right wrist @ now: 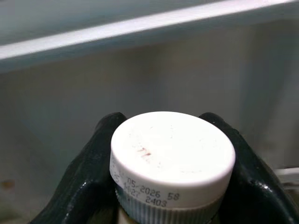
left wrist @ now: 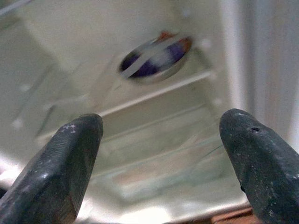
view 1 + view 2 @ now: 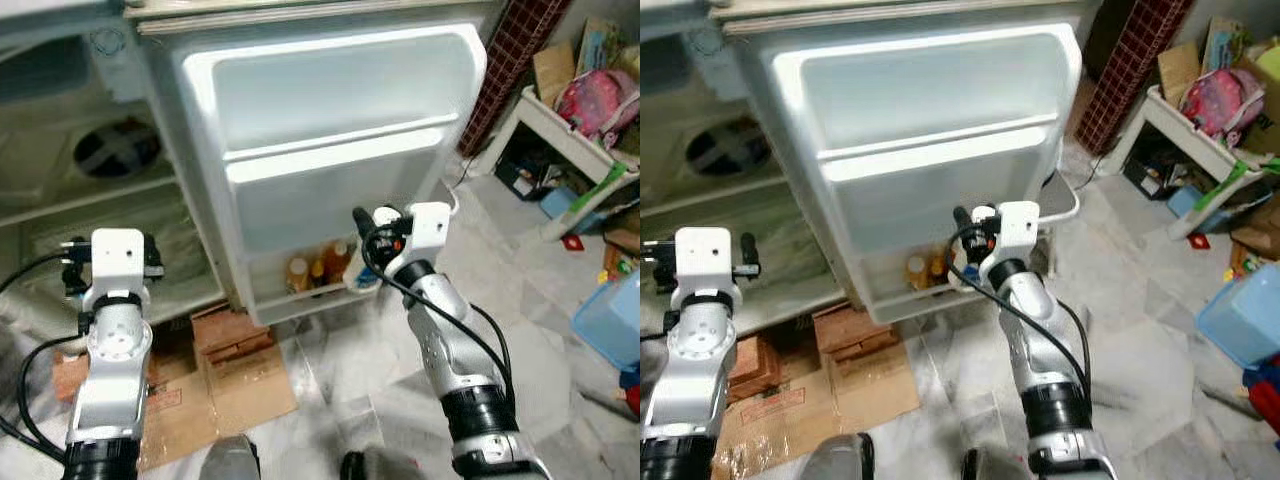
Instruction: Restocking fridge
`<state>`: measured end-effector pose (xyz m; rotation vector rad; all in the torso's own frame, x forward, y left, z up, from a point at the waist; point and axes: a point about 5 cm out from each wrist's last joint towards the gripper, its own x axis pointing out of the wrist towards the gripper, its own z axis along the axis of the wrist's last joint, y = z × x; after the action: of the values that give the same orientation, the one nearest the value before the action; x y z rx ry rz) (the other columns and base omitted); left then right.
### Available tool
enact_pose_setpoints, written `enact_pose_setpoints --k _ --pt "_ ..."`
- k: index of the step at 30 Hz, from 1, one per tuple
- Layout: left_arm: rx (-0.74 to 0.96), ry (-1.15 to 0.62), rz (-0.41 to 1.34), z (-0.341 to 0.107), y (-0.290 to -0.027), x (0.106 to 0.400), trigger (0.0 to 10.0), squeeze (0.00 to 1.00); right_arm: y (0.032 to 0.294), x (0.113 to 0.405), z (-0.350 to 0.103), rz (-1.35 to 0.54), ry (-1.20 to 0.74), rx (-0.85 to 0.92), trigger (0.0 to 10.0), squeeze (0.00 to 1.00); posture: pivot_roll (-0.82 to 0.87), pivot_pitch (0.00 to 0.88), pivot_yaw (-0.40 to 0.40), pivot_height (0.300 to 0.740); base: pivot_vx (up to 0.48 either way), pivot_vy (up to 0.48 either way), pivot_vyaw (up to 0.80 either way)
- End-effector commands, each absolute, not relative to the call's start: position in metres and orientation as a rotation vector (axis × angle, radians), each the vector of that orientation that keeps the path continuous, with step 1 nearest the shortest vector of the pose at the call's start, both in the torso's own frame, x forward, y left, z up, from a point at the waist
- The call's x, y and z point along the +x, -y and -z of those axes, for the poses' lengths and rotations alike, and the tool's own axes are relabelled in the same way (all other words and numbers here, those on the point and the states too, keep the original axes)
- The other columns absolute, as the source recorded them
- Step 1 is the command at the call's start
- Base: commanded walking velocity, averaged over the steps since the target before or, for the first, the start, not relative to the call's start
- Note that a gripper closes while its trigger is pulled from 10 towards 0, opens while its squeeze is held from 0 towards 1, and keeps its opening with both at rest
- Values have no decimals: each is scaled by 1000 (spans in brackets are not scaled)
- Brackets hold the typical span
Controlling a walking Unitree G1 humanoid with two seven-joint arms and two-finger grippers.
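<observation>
right tool pinches the white bottle cap at the door rack; lower it straight beside the orange bottles. left tool spread.

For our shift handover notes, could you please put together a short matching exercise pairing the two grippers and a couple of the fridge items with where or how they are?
Column one:
1. right gripper
2. left gripper
3. amber bottles
4. flattened brown cardboard

Column two:
A. on the floor below the fridge
B. standing in the bottom shelf of the open white fridge door
C. open, facing the fridge interior
D. shut on the white-capped bottle

Pairs: 1-D, 2-C, 3-B, 4-A
</observation>
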<state>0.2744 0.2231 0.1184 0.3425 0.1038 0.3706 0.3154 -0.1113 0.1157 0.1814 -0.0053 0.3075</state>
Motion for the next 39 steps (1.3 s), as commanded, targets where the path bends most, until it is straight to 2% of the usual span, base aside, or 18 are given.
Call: enact_pose_setpoints --k 1,10,14,19,32,39 --pt "343 -120 -392 -114 -225 270 10000 0 114 315 -123 -304 41 184 10000 0 61 135 -59 740 0 0 0" --pt "306 -126 -445 -113 -234 254 10000 0 114 315 -124 -332 54 160 10000 0 71 144 -63 740 0 0 0" --pt "313 -128 -443 -111 -237 246 10000 0 109 319 -127 -344 63 165 10000 0 84 149 -68 740 0 0 736" --pt "304 -127 -413 -112 -234 246 10000 0 105 323 -133 -358 82 165 10000 0 88 151 -69 740 0 0 787" --pt "299 -136 -391 -112 -231 246 10000 0 105 324 -142 -390 124 176 10000 0 79 162 -63 740 0 0 0" --pt "298 -135 -389 -113 -231 248 10000 0 100 322 -142 -415 127 171 10000 0 78 162 -65 703 0 0 0"
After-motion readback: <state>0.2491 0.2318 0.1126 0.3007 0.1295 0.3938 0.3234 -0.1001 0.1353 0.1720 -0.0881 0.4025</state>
